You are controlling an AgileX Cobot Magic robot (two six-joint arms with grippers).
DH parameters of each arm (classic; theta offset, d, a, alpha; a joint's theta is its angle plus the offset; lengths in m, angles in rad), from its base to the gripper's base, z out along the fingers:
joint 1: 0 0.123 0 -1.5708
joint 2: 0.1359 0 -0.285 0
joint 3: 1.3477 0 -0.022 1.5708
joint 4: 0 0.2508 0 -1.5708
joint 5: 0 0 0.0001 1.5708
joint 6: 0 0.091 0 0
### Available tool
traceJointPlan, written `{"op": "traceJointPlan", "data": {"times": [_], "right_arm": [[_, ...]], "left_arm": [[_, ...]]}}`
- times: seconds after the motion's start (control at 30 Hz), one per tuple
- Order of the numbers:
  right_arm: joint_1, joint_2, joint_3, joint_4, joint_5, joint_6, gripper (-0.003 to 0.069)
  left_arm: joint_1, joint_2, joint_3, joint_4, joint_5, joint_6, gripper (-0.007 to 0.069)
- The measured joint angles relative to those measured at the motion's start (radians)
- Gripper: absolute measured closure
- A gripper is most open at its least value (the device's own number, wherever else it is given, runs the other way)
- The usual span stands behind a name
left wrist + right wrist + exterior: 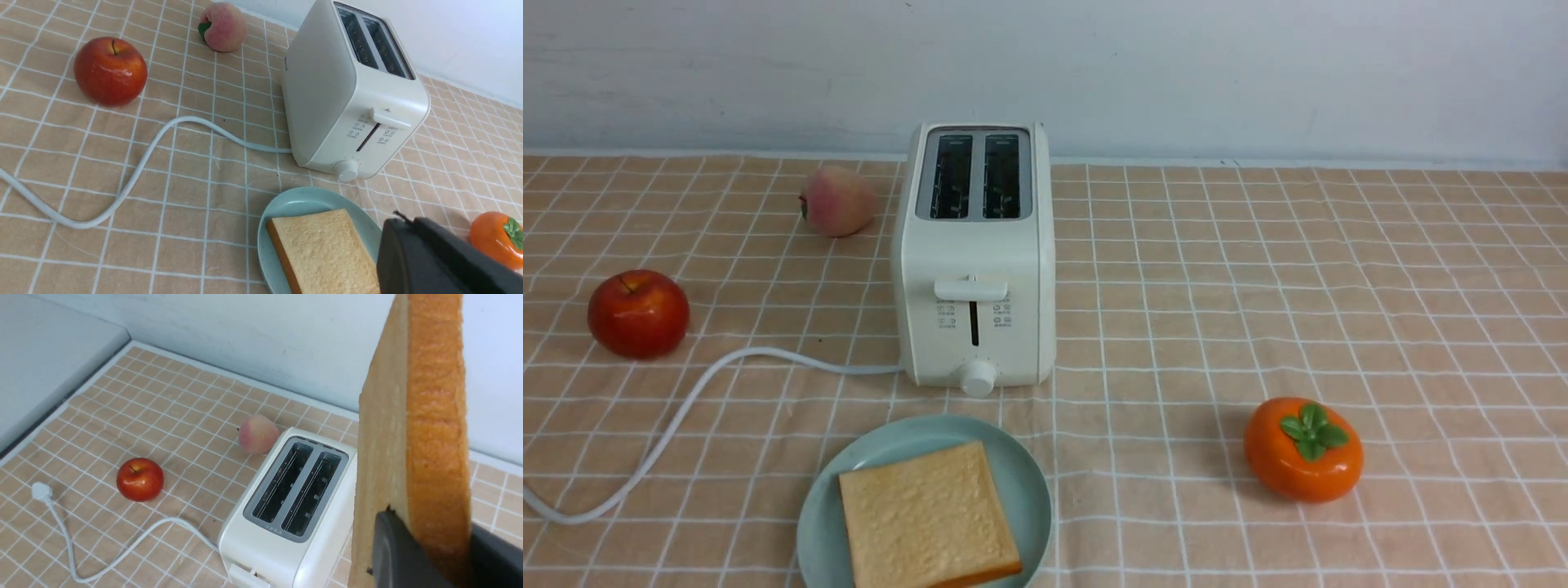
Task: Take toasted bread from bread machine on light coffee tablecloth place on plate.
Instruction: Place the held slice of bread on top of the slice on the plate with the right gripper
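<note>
One toast slice is held upright in the right claw, clear of the toaster.
The other slice is laid flat on the blue-green plate before the toaster; the left claw is closed.

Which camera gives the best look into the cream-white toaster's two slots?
The right wrist view: it looks down into both dark slots of the cream-white boxy toaster, and they appear empty. The front view shows them foreshortened from lower down; the left wrist view catches them obliquely from one side.
</note>
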Motion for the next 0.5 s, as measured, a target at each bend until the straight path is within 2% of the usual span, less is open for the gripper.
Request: {"op": "traceJointPlan", "data": {"times": [0.1, 0.2, 0.33, 0.43, 0.5], "right_arm": [[0.000, -0.102, 0.132, 0.024, 0.000, 0.000, 0.0551], [-0.001, -0.176, 0.345, 0.108, 0.000, -0.009, 0.0551], [-0.001, -0.199, 0.653, 0.339, -0.001, -0.105, 0.0551], [0.007, -0.156, 0.870, 0.550, -0.067, -0.230, 0.0551], [0.022, -0.102, 1.016, 0.693, -0.178, -0.366, 0.0551]], "left_arm": [[0.000, 0.000, 0.000, 0.039, 0.000, 0.000, 0.0638], [0.000, 0.000, 0.000, 0.054, 0.001, -0.001, 0.0638], [0.000, 0.000, 0.000, 0.055, 0.003, -0.001, 0.0638], [0.000, 0.000, 0.000, 0.055, 0.004, -0.001, 0.0638], [0.000, 0.000, 0.000, 0.055, 0.004, -0.001, 0.0638]]}}
